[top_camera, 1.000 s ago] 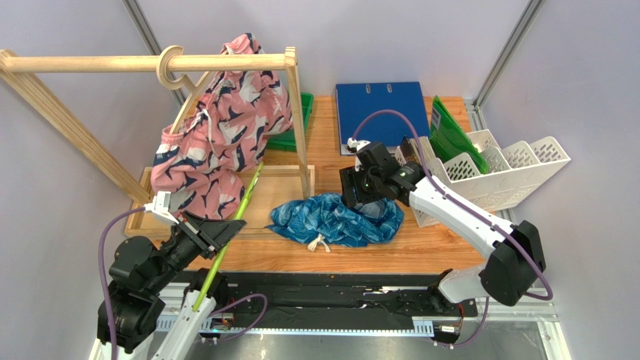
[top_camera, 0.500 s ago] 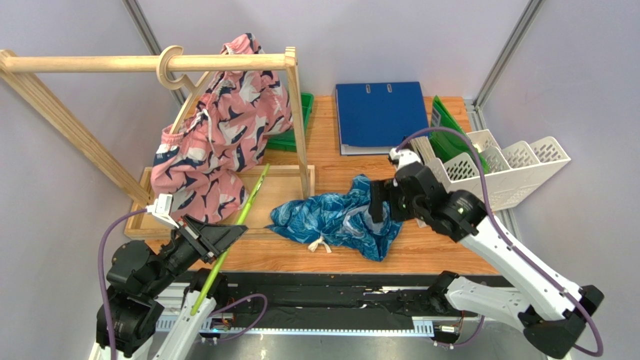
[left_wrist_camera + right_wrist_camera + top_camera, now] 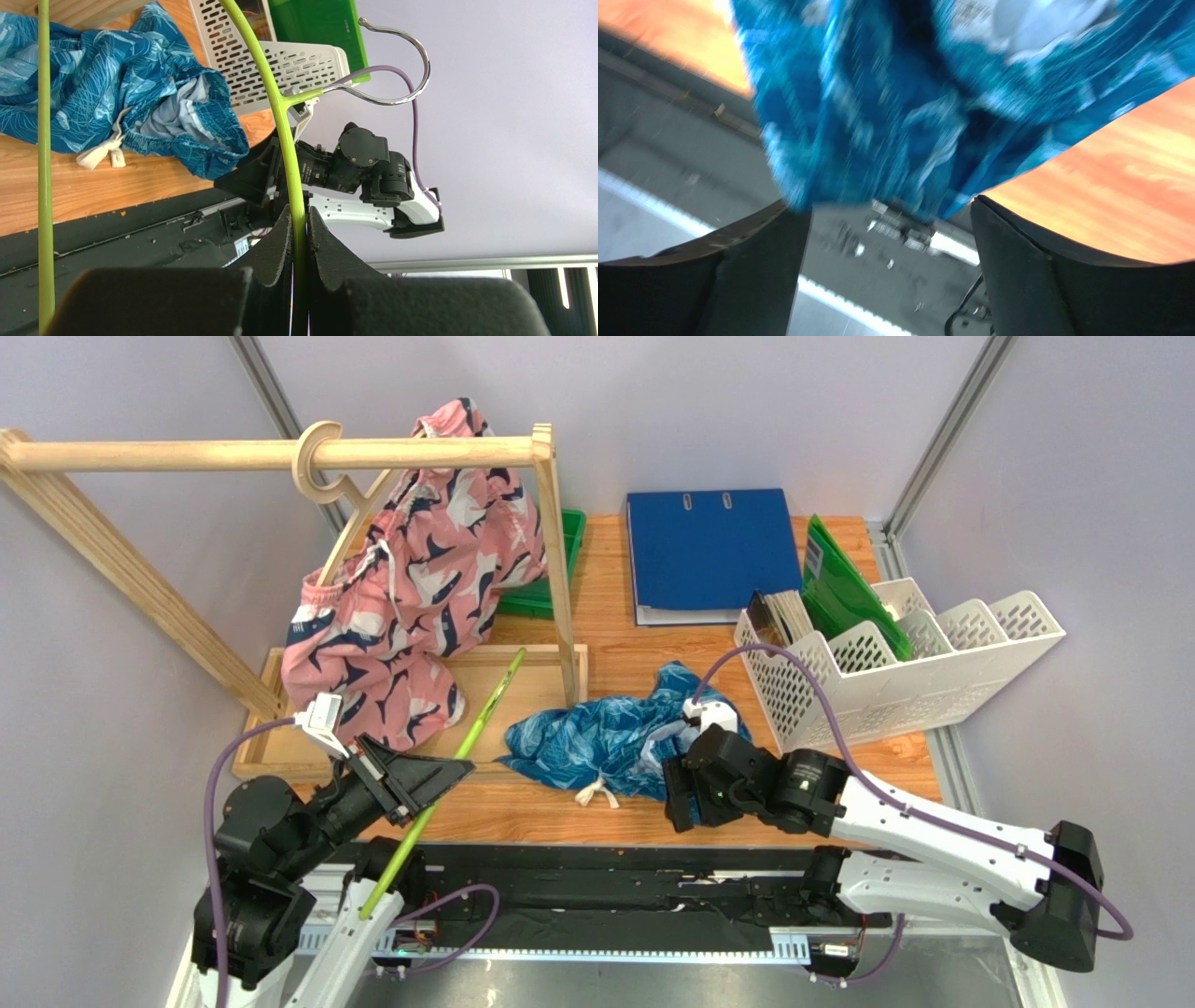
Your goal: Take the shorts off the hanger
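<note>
The pink shorts (image 3: 407, 602) with dark-blue and white shapes hang on a wooden hanger (image 3: 330, 469) on the wooden rack. The blue-teal shorts (image 3: 617, 742) lie crumpled on the table; they also show in the left wrist view (image 3: 105, 91) and, blurred, in the right wrist view (image 3: 913, 105). My left gripper (image 3: 435, 777) is shut on the rod of a bare green hanger (image 3: 281, 119) with a metal hook, held off the table. My right gripper (image 3: 680, 791) is open and empty at the near edge of the blue-teal shorts, jaws wide (image 3: 889, 231).
A blue binder (image 3: 709, 546) lies at the back. A white file rack (image 3: 898, 658) with green folders (image 3: 842, 581) stands at the right. The rack's wooden base tray (image 3: 526, 707) lies left of the blue-teal shorts. A black rail runs along the near edge.
My right arm swung from beside the binder down to the near edge, and the blue-teal shorts shifted and bunched up. My left gripper with the green hanger moved slightly right.
</note>
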Robot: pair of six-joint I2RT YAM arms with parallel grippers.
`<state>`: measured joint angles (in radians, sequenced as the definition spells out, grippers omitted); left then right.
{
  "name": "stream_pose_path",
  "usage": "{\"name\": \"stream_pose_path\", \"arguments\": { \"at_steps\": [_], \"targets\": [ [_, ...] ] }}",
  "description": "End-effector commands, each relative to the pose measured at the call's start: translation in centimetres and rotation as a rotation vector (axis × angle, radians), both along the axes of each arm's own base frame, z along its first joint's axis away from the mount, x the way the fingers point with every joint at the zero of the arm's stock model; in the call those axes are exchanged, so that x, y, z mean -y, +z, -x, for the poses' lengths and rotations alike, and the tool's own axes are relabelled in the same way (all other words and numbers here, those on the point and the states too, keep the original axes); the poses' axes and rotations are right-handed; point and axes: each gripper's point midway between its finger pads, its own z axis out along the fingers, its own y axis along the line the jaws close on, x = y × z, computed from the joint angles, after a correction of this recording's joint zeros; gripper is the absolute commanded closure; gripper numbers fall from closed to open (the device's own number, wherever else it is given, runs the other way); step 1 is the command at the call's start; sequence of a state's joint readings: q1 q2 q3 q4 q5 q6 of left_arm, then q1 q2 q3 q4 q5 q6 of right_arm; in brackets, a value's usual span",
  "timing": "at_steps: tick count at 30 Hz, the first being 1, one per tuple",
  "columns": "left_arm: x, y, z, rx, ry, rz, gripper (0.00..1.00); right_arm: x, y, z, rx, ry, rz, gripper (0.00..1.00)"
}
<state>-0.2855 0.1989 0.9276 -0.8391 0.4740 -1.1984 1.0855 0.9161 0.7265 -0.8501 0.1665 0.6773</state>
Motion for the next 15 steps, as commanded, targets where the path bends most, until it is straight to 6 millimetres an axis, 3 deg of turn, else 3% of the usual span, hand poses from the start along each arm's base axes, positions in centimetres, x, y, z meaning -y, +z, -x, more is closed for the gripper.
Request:
{"name": "stream_pose_path", "arguments": {
  "at_steps": [1,2,3,7,12,13,15],
  "targets": [
    [0.5,1.7,-0.8,0.074,-0.020,0.015,1.00,-1.0,2.8,-5.2,0.236,-0.114,-0.015,0.31],
    [0.5,1.6,-1.0,0.068,-0.017,0.013,1.00,-0.4,3.5,-6.5,0.299,-0.137,0.024,0.39],
    [0.6,1.5,-1.5,0.062,-0.013,0.011,1.00,-0.7,4.5,-7.4,0.328,-0.144,0.033,0.61],
    [0.8,1.7,-2.3,0.049,-0.013,0.007,1.00,-0.9,5.3,-11.9,0.375,-0.158,0.047,1.00],
    [1.0,2.1,-2.3,0.034,-0.027,-0.014,1.00,-3.3,3.9,-16.1,0.300,-0.082,0.000,1.00],
    [1.0,2.1,-2.2,0.033,-0.027,-0.016,1.00,-4.8,3.3,-16.7,0.266,-0.042,0.003,1.00],
    [0.8,2.0,-1.9,0.030,-0.022,-0.023,1.00,-5.6,1.9,-17.2,0.220,-0.015,0.032,1.00]
  ]
}}
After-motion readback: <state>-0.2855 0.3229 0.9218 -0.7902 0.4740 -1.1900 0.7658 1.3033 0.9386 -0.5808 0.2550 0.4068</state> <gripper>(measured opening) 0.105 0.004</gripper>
